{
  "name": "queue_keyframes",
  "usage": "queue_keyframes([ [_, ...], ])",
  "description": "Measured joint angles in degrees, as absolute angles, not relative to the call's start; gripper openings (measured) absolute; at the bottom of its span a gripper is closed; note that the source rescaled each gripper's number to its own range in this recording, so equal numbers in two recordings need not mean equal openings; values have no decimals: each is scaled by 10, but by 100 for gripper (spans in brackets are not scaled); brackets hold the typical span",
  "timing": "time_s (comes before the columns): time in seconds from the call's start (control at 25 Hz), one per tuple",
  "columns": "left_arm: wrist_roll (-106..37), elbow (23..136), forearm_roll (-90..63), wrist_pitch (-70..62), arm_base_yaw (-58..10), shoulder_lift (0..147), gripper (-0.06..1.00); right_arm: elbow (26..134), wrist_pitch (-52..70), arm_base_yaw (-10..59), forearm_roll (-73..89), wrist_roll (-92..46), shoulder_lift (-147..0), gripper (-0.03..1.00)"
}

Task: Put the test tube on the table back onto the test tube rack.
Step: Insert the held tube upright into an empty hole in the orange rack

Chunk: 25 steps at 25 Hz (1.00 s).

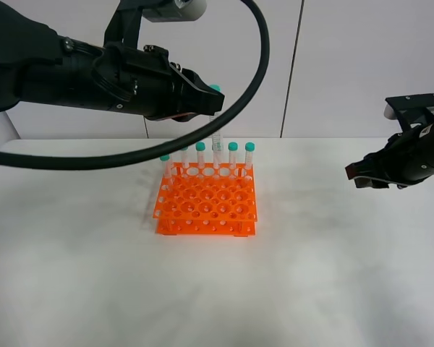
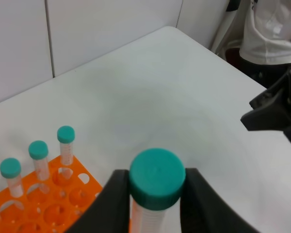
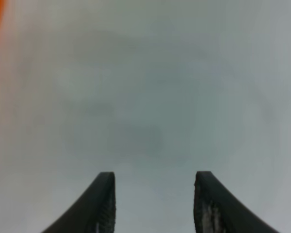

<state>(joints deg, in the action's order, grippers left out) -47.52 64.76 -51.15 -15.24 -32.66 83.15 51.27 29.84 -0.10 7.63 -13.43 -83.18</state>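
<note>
Test tube (image 2: 157, 177) pinched upright between the two black fingers (image 2: 109, 206) of the left gripper (image 1: 206, 101); the pads press on the clear body just under the teal screw cap, and the cap sits proud above the fingertips; the tube's lower part runs down out of the left wrist view, so the tip is hidden there

Below and slightly beyond these fingers stands the orange test tube rack (image 1: 206, 206), two tiers of round holes, resting on the white table (image 1: 333, 282); every tube seen in it is upright in the far row, each a teal-capped tube (image 1: 233, 150) like the held one; the left wrist view shows three of them in a line to one side of the fingers, well apart from the pads

From the high camera a stretch of clear tube shows directly under the left fingertips, in line with that far row and between two capped neighbours; whether its tip is already inside a hole or just over it cannot be told

Right gripper (image 3: 155, 177) hangs well off to the side of the rack, over bare tabletop; its fingers stand spread with only white surface showing between them; a sliver of orange lies far out past one fingertip
</note>
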Motion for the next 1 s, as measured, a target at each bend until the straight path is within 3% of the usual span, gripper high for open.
queue_keyframes([
  [0.48,-487,648,-512,-156,-327,831,0,517,332,-1,41,-125,-770,48],
  [1.0,-487,648,-513,-164,-327,831,0,517,412,-1,6,-116,-549,48],
])
